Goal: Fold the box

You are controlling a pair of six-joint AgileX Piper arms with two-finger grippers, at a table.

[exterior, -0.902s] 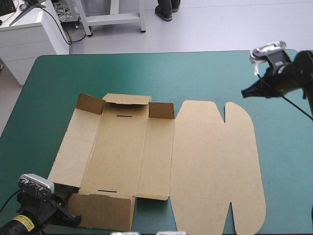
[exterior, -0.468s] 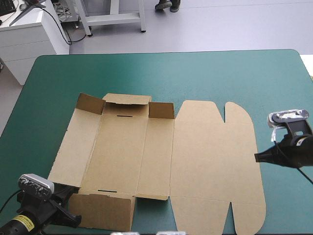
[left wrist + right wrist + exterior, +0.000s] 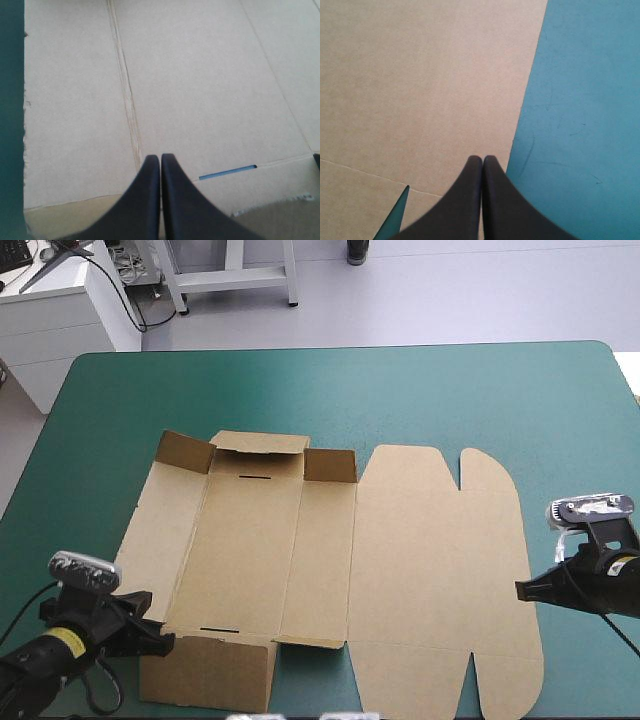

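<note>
High view: brown box [image 3: 400,560] lies mostly flat, left gripper [image 3: 160,638] at its 8 o'clock, right gripper [image 3: 522,589] at 3 o'clock, both closed tight.

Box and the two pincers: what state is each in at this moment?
box: unfolded sheet, lid panel flat, small far flaps on its left part raised.
left pincer: shut, nothing between its fingers, tip over the box's near left part.
right pincer: shut, nothing between its fingers, tip at the box's right edge.
</note>
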